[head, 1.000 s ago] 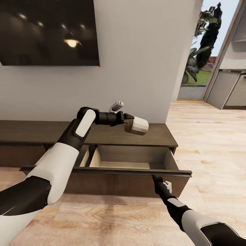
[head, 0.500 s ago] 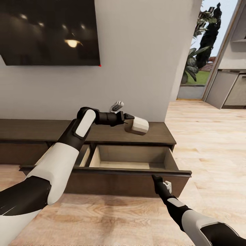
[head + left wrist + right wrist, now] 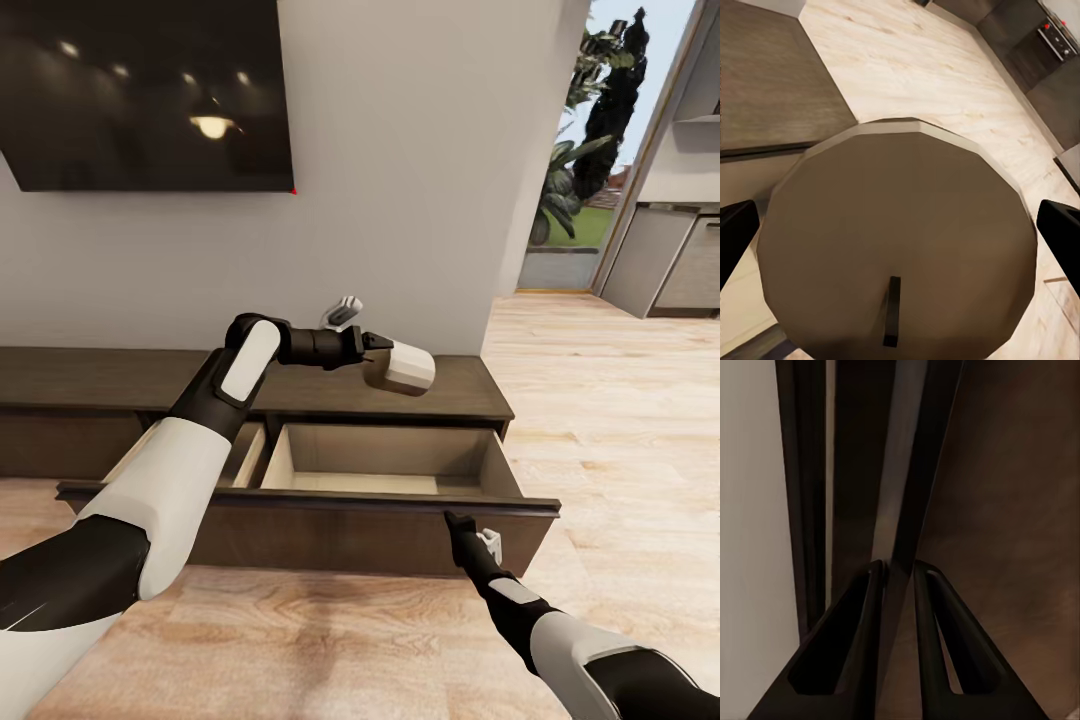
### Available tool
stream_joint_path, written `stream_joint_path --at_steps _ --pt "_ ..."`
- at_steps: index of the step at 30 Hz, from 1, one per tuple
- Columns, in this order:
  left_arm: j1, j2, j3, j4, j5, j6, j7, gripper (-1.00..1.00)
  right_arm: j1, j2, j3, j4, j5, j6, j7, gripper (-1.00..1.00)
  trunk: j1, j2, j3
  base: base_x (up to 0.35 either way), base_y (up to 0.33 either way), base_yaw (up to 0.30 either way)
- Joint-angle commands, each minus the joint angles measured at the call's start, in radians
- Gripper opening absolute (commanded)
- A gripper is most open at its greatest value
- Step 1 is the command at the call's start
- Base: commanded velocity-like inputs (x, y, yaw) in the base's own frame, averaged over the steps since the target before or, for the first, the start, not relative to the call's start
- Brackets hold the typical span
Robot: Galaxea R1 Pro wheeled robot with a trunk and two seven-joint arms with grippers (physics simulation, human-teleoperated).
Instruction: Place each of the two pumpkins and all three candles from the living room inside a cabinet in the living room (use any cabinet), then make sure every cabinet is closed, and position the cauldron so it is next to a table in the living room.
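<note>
An off-white candle point(image 3: 405, 368) hangs tilted above the open drawer point(image 3: 390, 462) of the long dark brown cabinet point(image 3: 90, 370), with my left gripper point(image 3: 383, 356) shut on it. The left wrist view looks onto the candle's beige end point(image 3: 900, 225) with its dark wick, between two black fingertips point(image 3: 735, 236). My right gripper point(image 3: 460, 524) is at the drawer's front panel point(image 3: 300, 500). In the right wrist view its fingers point(image 3: 870, 585) pinch the panel's top edge point(image 3: 900, 510). The drawer's light beige inside looks bare.
A second compartment point(image 3: 243, 455) left of the drawer also stands open. A dark TV point(image 3: 140, 90) hangs on the wall above. A doorway with plants point(image 3: 585, 150) and grey kitchen units point(image 3: 670, 265) lie to the right, past wooden floor point(image 3: 620, 420).
The whole view has shifted slightly, so the camera moved. The drawer shows a little more of its inside. Both arms keep the same pose and grip.
</note>
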State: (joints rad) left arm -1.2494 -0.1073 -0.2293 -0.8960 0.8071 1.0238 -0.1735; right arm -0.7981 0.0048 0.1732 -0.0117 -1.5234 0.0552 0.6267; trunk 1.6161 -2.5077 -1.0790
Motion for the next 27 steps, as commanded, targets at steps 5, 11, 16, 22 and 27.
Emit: stream_joint_path --at_steps 5,11,16,22,27 --pt "-0.001 0.000 0.001 0.011 -0.011 0.002 -0.009 -1.00 0.010 0.000 0.029 0.021 0.004 0.008 0.012 -1.00 0.000 0.000 -0.001 -0.005 0.000 0.000" --pt "0.000 0.000 0.001 0.019 -0.011 0.002 -0.009 -1.00 0.010 0.000 0.029 0.021 0.012 0.010 -0.008 1.00 0.000 0.000 -0.001 0.000 0.000 0.000" --pt "-0.001 0.000 0.001 0.019 -0.011 0.002 -0.009 -1.00 0.010 0.001 0.027 0.021 0.012 0.014 -0.008 1.00 0.000 0.000 -0.001 0.000 0.000 0.000" --pt "-0.001 0.000 0.001 0.019 -0.011 0.002 -0.009 -1.00 0.010 0.000 0.025 0.021 0.012 0.012 -0.007 1.00 0.000 0.000 -0.001 -0.033 0.000 0.000" --pt "-0.001 0.000 0.001 0.019 -0.012 0.004 -0.010 -1.00 0.010 -0.001 0.022 0.021 0.012 0.011 -0.008 1.00 0.000 0.000 -0.001 -0.261 0.000 0.000"
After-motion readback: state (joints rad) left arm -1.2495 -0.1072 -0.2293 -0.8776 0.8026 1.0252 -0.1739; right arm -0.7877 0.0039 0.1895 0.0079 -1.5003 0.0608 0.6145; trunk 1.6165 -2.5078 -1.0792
